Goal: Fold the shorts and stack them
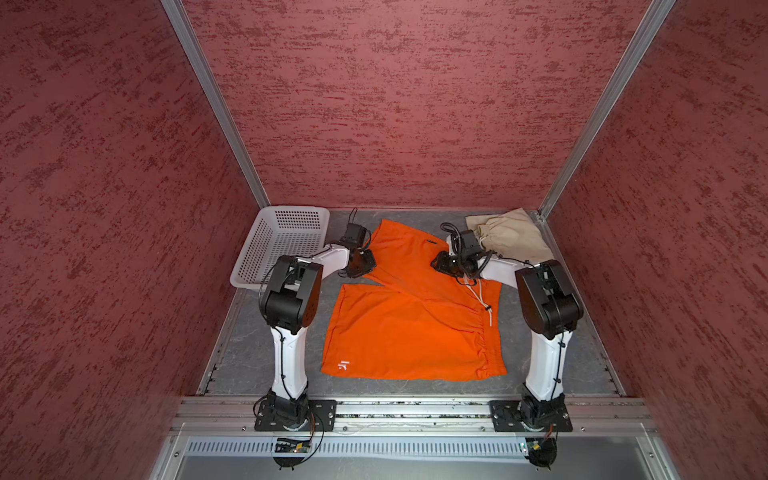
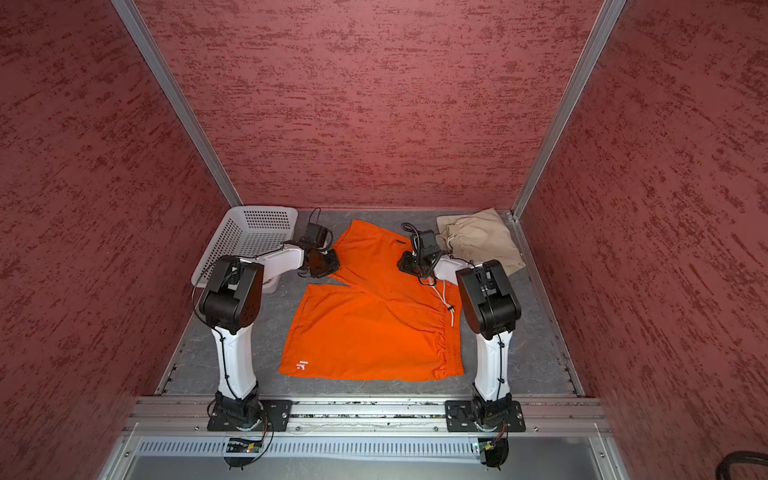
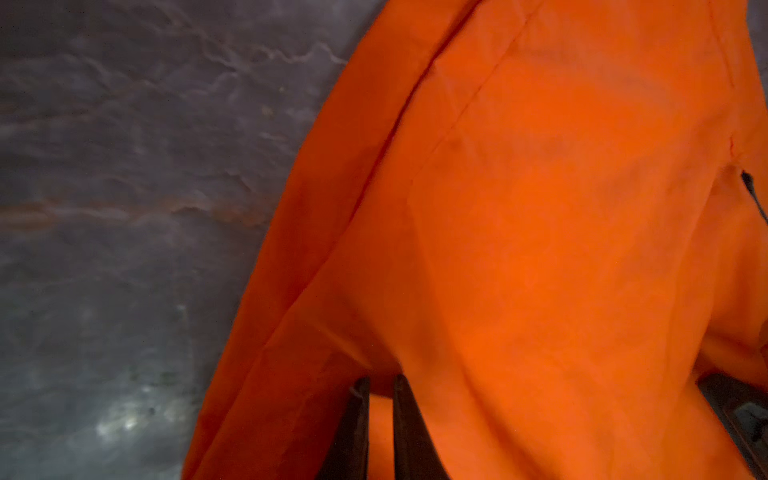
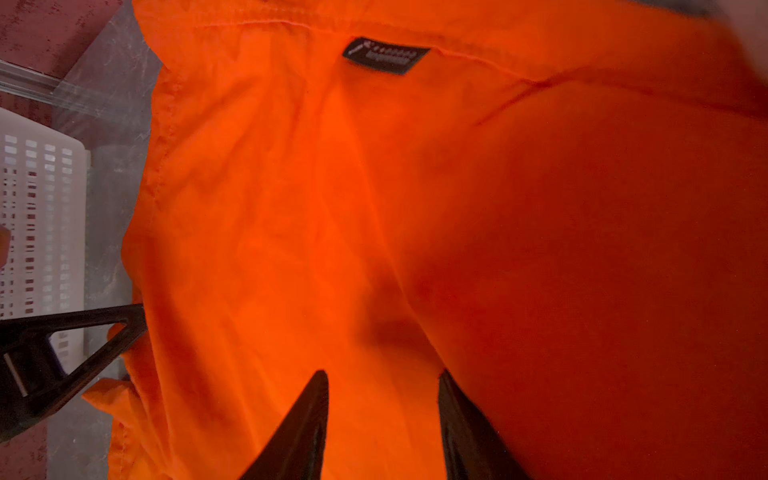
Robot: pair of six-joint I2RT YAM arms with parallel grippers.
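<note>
Two pairs of shorts lie on a grey table (image 1: 249, 353): the orange shorts (image 1: 415, 332) are spread out in the middle between the robot arms, waistband to the right. The beige shorts (image 1: 513, 241) sit folded in the far right corner, across from a white basket (image 1: 266, 249) in the far left corner. The left gripper (image 3: 380, 380) pinches a fold of orange cloth at the left edge of the far leg, fingers nearly together, while the right gripper (image 4: 384, 374) sits over the same leg near the waistband, fingers spread apart, clamping nothing.
</note>
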